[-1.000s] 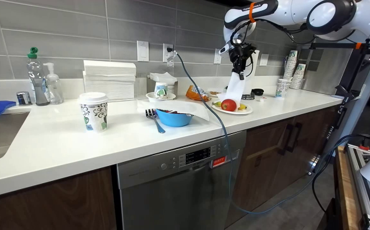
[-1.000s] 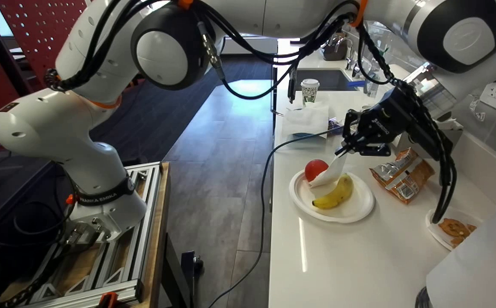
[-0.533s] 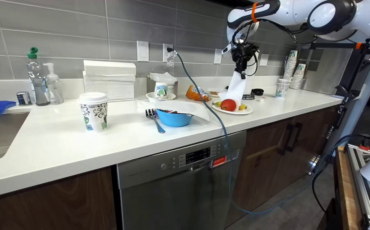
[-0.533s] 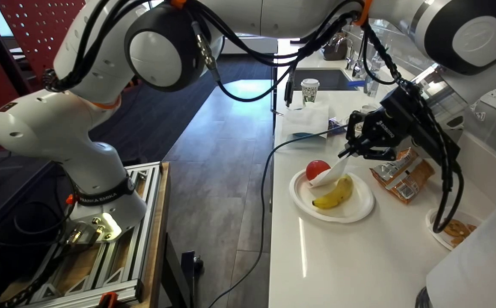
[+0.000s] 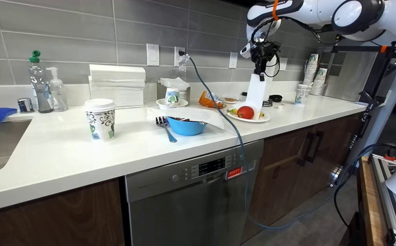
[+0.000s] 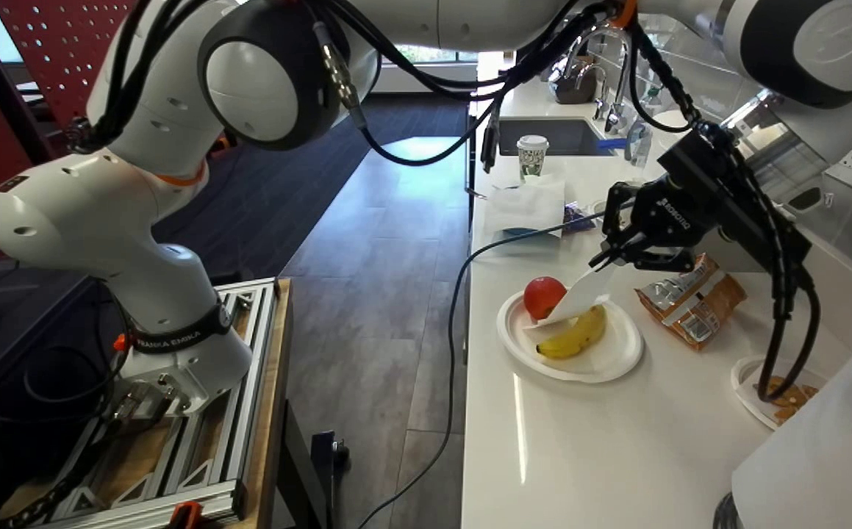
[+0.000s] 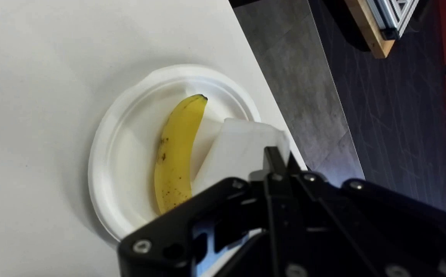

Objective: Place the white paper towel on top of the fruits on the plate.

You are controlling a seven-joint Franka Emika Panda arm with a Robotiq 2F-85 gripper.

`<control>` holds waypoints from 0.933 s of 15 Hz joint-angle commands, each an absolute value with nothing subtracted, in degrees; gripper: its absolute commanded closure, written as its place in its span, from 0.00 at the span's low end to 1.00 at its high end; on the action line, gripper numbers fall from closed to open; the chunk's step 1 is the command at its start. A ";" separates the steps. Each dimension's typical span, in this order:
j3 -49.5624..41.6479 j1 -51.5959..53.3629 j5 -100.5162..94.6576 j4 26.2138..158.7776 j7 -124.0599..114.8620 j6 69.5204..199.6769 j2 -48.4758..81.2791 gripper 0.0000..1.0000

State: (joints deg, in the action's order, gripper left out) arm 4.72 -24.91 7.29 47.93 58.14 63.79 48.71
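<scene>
Jaws pinching wht paper towel (image 6: 578, 296); smooth flat sheet, tilted over plate (image 6: 611, 357) btwn red fruit (image 6: 542, 296) & banana (image 6: 574, 336)

glare streaks the counter (image 6: 580, 441), soft shadow flanks the plate (image 7: 132, 154).

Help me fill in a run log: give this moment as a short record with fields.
claw: shut on the paper towel
paper towel: slanting down from the claw, between red fruit and banana
plate: holds red fruit (apple or tomato, unclear) and banana
snack bag: on the counter near the plate
status: paper towel not yet released
</scene>
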 commanded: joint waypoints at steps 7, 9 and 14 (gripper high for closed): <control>4.88 -25.20 7.86 50.93 56.52 68.22 42.28 1.00; 5.19 -24.69 7.63 51.75 57.00 69.73 39.80 1.00; 5.86 -23.35 7.41 54.66 57.40 74.30 35.56 1.00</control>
State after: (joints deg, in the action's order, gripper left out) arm 5.64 -23.89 7.37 50.11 57.34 70.57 39.77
